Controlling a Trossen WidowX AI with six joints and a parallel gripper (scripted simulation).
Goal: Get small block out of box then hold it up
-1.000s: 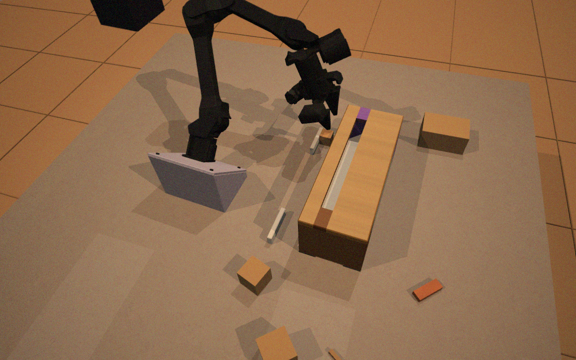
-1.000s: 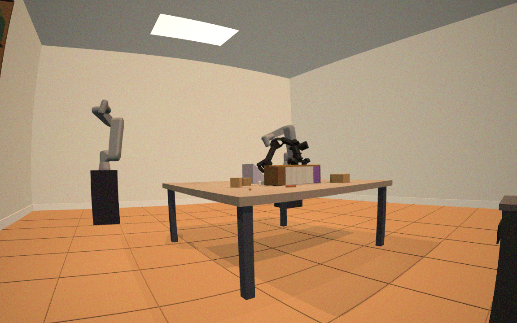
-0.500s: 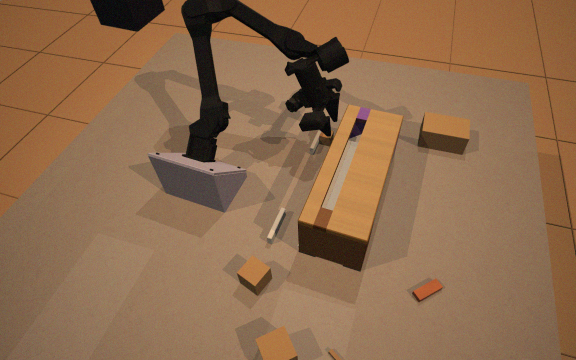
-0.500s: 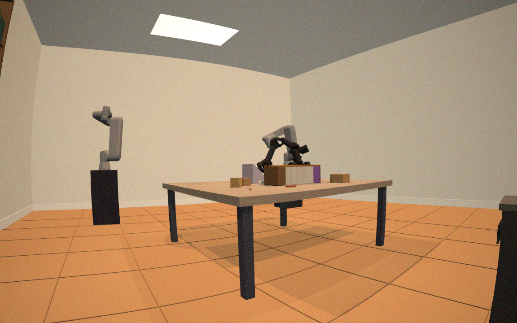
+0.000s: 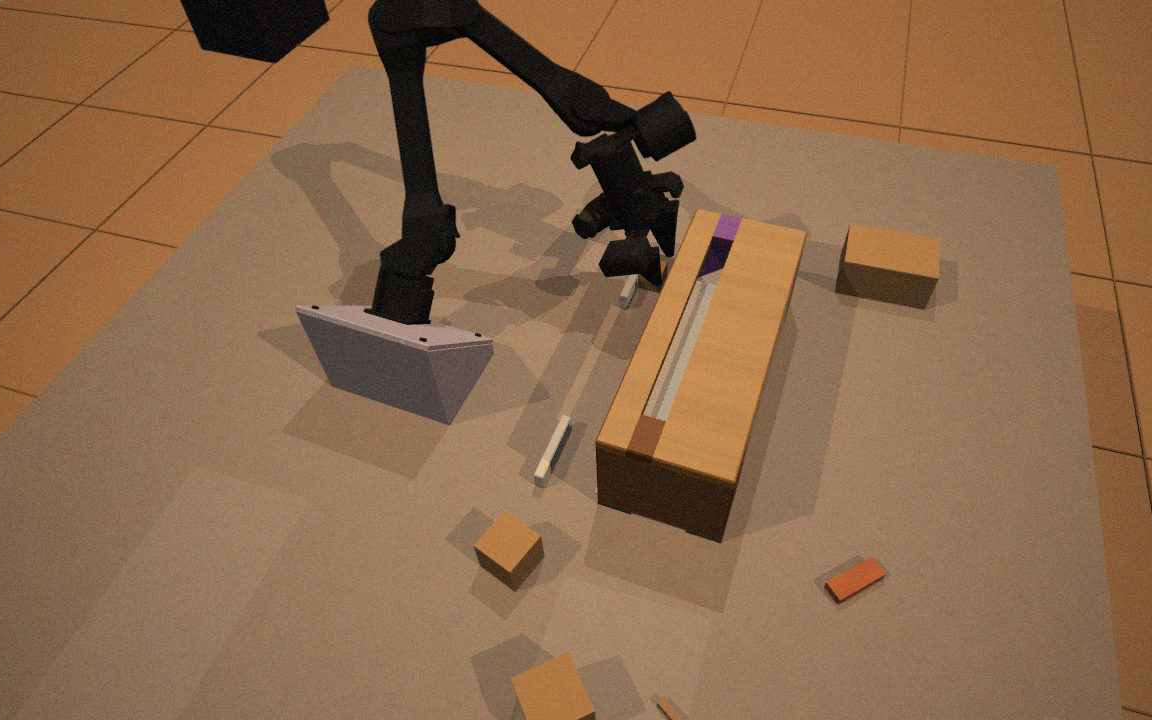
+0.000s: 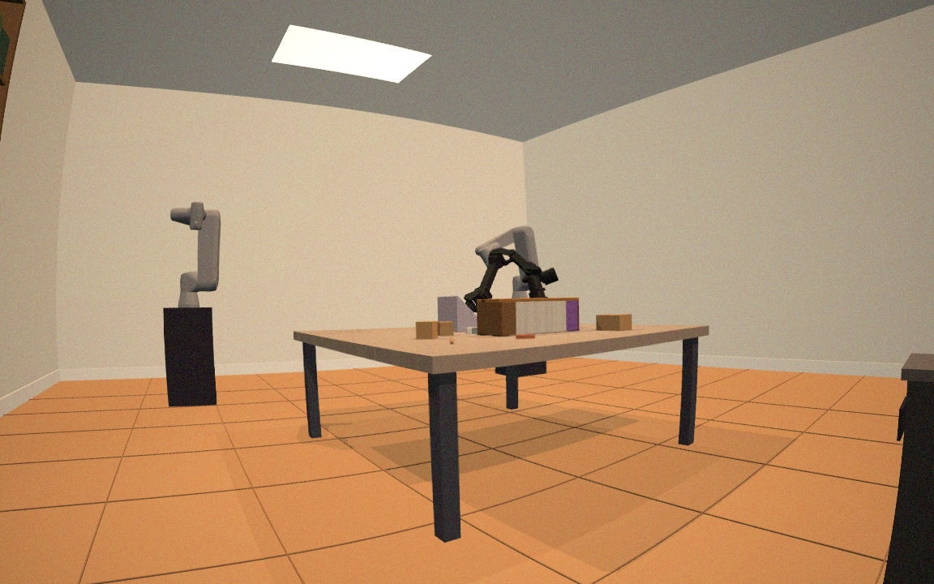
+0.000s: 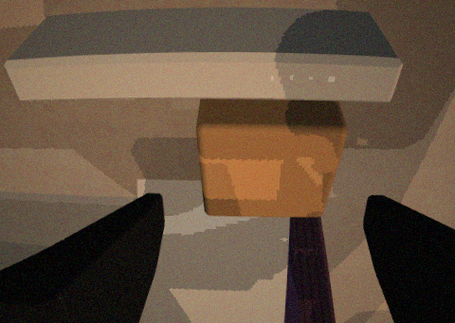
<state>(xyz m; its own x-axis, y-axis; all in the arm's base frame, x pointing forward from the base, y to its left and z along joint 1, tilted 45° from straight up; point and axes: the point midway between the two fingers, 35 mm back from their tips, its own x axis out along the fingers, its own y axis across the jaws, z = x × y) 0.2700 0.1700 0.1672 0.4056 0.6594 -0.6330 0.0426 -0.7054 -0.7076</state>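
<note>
A small orange block (image 7: 265, 171) (image 5: 663, 266) is outside the box, beside its long side near the purple end. The wooden box (image 5: 719, 376) (image 6: 495, 318) stands upright, with a long slot in its top. My gripper (image 7: 264, 209) (image 5: 665, 261) (image 6: 473, 307) is open and tilted, low beside the box. In the wrist view its two fingertips stand on either side of the block's lower part, with a gap on both sides. Most of the block is hidden behind the fingers in the top view.
A pale bar (image 7: 204, 77) (image 5: 628, 291) lies right by the block. Another pale bar (image 5: 553, 450) lies nearer the camera. Wooden blocks (image 5: 508, 546) (image 5: 889, 259) and an orange-red piece (image 5: 855, 579) lie around the box. The arm stands on a lavender wedge (image 5: 383, 371).
</note>
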